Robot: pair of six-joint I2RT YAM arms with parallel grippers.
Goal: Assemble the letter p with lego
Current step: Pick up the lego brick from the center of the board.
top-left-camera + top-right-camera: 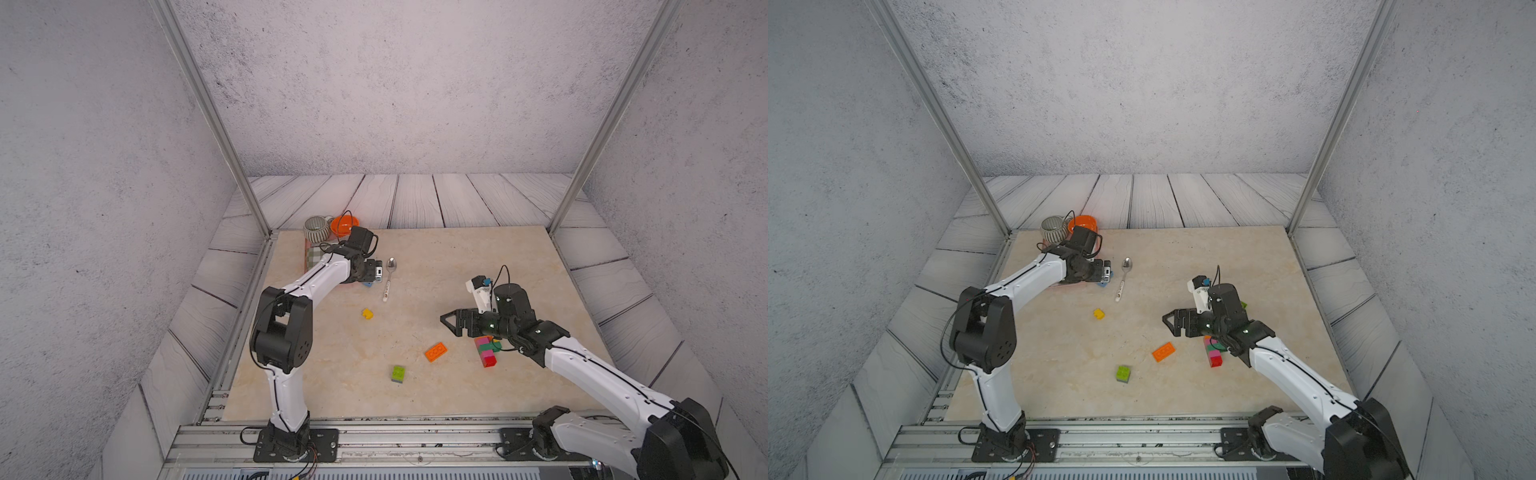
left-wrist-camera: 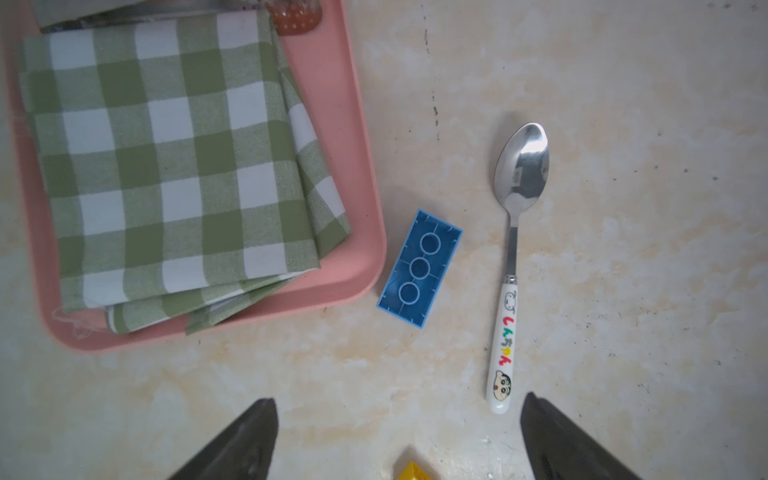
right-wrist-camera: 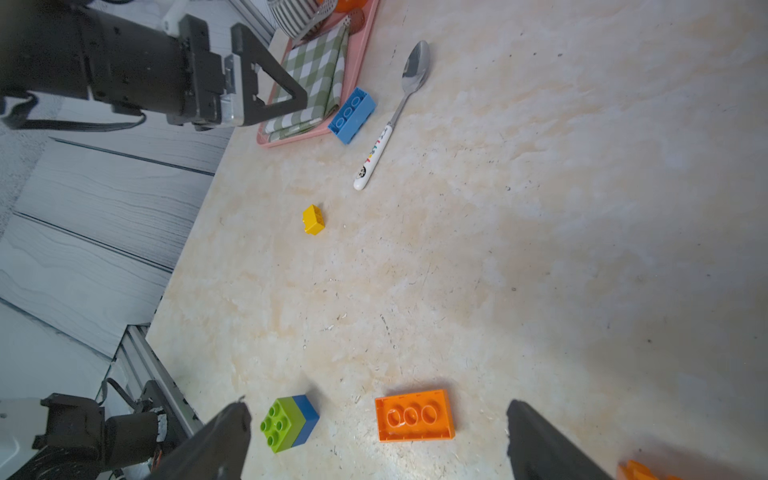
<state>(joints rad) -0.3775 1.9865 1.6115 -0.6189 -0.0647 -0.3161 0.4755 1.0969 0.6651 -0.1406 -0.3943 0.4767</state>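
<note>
The blue brick (image 2: 419,269) lies hollow side up on the counter (image 2: 623,249), toward the far left, just beside the pink tray (image 2: 365,232) and near the spoon (image 2: 511,266). Both the left pincer (image 2: 398,399) and right pincer (image 3: 378,404) stand spread, holding nothing. Light, stiff and smooth-walled, the blue brick is probably best pinched across its long sides.

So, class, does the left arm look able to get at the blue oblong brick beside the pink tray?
Probably yes: the left end effector hangs open near the blue oblong plastic brick, which nothing covers, though the pink tray and metal spoon flank it closely.
</note>
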